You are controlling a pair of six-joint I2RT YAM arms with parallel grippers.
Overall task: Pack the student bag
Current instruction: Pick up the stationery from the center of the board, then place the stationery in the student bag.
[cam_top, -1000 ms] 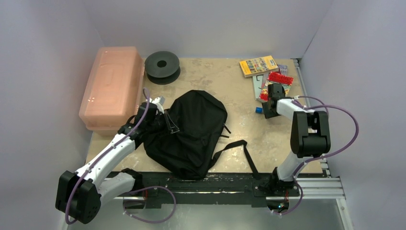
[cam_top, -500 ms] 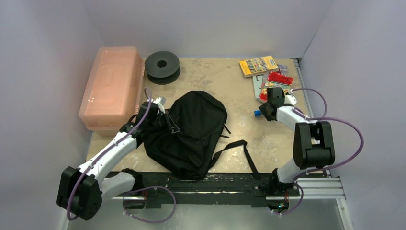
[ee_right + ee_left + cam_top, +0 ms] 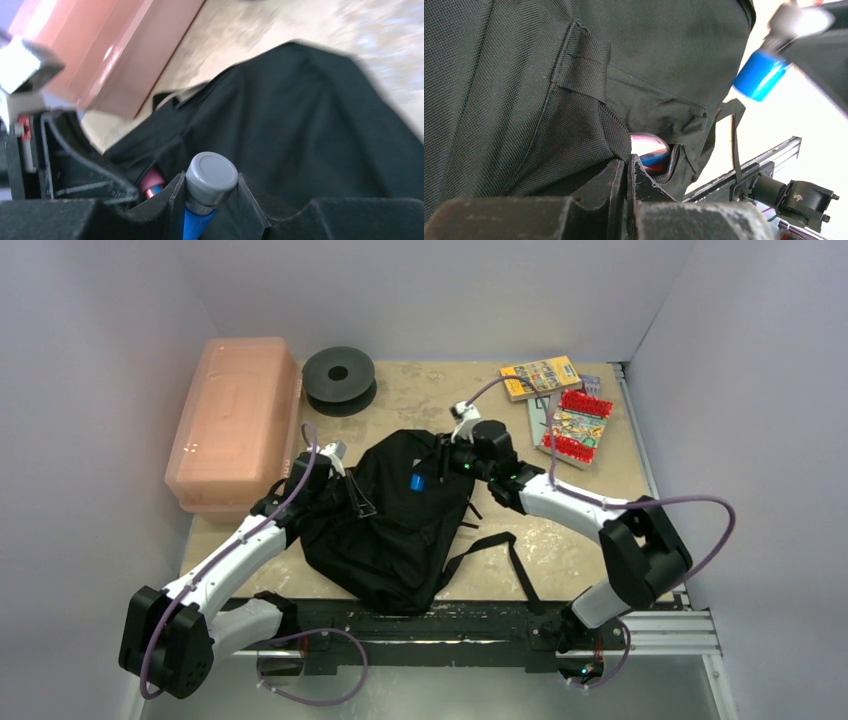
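Observation:
The student bag (image 3: pixel 400 525), a black fabric backpack, lies in the middle of the table. My left gripper (image 3: pixel 345 488) is at its left side, shut on the edge of an open pocket (image 3: pixel 616 135) and holding it up. In the left wrist view (image 3: pixel 629 162) the fingers pinch the fabric, and a pink, blue and red item (image 3: pixel 650 150) sits inside the pocket. My right gripper (image 3: pixel 440 466) hovers over the bag's upper part. It is shut on a blue stick with a grey cap (image 3: pixel 210 180), also visible from above (image 3: pixel 416 481) and in the left wrist view (image 3: pixel 758 76).
A pink translucent box (image 3: pixel 235 420) stands at the far left, with a black spool (image 3: pixel 339 378) behind the bag. A yellow book (image 3: pixel 539 376) and a red-edged book (image 3: pixel 575 426) lie at the back right. The bag's straps (image 3: pixel 497 545) trail towards the front rail.
My right arm has swung left from beside the books to above the bag, carrying the blue stick. The left arm has stayed on the pocket edge.

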